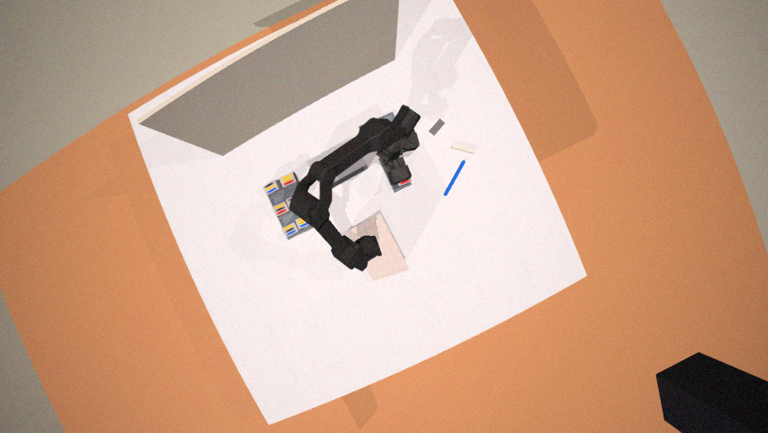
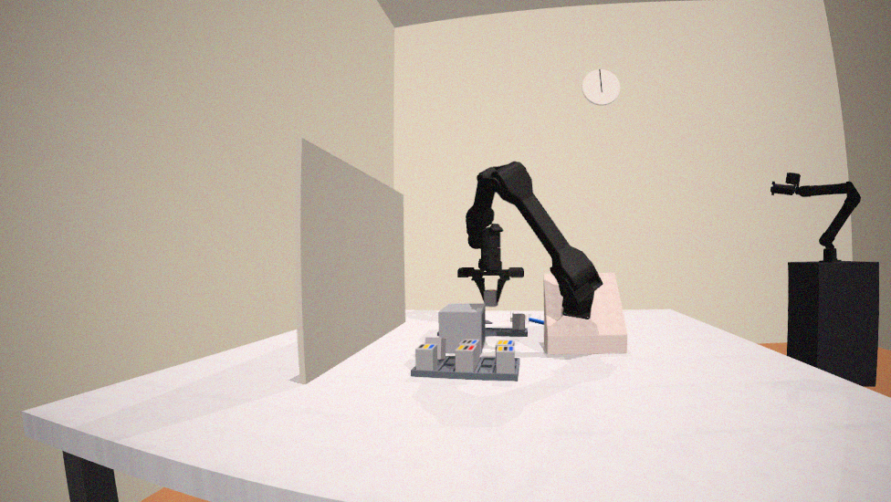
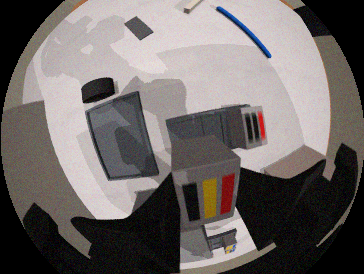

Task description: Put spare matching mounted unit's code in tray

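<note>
My gripper [image 2: 490, 298] [image 3: 198, 172] is shut on a grey block [image 2: 490, 297] [image 3: 205, 187] with black, yellow and red stripes. It holds the block above a small dark rack [image 2: 511, 332] [image 3: 195, 125]. Another grey block [image 2: 518, 320] [image 3: 255, 127], striped black, black and red, stands at that rack's end. A shallow dark tray [image 3: 122, 135] [image 1: 386, 116] lies beside the rack, empty. A large grey box [image 2: 461, 322] stands behind a bigger rack [image 1: 278, 195] [image 2: 464, 375] holding several striped blocks. I cannot tell which part is the mounted unit; no printed back shows.
A tall grey panel [image 1: 268, 91] [image 2: 351, 267] stands along one side. A pale pink block [image 1: 395, 257] [image 2: 586, 344] is by the arm's base. A blue pen [image 1: 454, 177] [image 3: 245, 30], a cream stick [image 1: 463, 148], a dark grey rectangle [image 1: 436, 127] [image 3: 139, 28] and a black puck [image 3: 98, 91] lie around.
</note>
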You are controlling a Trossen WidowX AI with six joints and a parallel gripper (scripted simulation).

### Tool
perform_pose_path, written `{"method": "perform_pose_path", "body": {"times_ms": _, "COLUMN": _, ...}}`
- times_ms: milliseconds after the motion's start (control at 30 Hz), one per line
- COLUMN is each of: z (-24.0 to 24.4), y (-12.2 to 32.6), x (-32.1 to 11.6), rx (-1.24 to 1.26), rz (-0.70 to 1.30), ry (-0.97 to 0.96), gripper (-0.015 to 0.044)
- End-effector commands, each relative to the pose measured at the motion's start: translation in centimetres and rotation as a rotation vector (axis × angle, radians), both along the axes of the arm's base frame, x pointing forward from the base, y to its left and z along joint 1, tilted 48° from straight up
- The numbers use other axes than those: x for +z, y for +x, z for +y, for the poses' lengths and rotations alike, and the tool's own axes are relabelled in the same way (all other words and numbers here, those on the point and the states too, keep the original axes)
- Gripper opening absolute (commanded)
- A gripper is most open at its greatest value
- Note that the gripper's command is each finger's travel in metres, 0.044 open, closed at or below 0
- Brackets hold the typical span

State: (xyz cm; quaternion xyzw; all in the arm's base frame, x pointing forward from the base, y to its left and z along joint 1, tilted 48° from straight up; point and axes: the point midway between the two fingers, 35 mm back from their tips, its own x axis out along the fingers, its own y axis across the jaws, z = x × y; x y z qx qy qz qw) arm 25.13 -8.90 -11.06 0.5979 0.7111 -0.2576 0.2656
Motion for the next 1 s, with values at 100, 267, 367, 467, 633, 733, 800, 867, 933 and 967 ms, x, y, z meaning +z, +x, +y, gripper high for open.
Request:
{"method": "perform_pose_path", "body": {"times_ms": 100, "z": -1.6, "y": 0.6, "x": 1.4, "rx": 0.001, "rz": 0.000, "ry": -0.003, "gripper": 0.0000}}
{"method": "perform_pose_path", "body": {"times_ms": 267, "z": -3.5, "y": 1.1, "x": 3.2, "rx": 0.005, "rz": 0.001, "ry": -0.004, "gripper": 0.0000}}
{"method": "perform_pose_path", "body": {"times_ms": 367, "z": -4.5, "y": 1.3, "x": 4.4, "rx": 0.007, "rz": 0.003, "ry": -0.004, "gripper": 0.0000}}
{"method": "perform_pose_path", "body": {"times_ms": 467, "z": -5.3, "y": 1.4, "x": 5.3, "rx": 0.009, "rz": 0.003, "ry": -0.004, "gripper": 0.0000}}
{"method": "perform_pose_path", "body": {"times_ms": 633, "z": -5.4, "y": 1.6, "x": 5.3, "rx": 0.009, "rz": 0.003, "ry": -0.004, "gripper": 0.0000}}
{"method": "perform_pose_path", "body": {"times_ms": 733, "z": -5.5, "y": 2.5, "x": 5.2, "rx": 0.009, "rz": 0.003, "ry": -0.005, "gripper": 0.0000}}
{"method": "perform_pose_path", "body": {"times_ms": 800, "z": -5.6, "y": 3.2, "x": 5.1, "rx": 0.009, "rz": 0.002, "ry": -0.005, "gripper": 0.0000}}
{"method": "perform_pose_path", "body": {"times_ms": 867, "z": -5.6, "y": 3.9, "x": 5.0, "rx": 0.009, "rz": 0.002, "ry": -0.005, "gripper": 0.0000}}
{"method": "perform_pose_path", "body": {"times_ms": 933, "z": -5.7, "y": 4.5, "x": 4.9, "rx": 0.009, "rz": 0.002, "ry": -0.006, "gripper": 0.0000}}
{"method": "perform_pose_path", "body": {"times_ms": 967, "z": -5.7, "y": 4.8, "x": 4.9, "rx": 0.009, "rz": 0.001, "ry": -0.006, "gripper": 0.0000}}
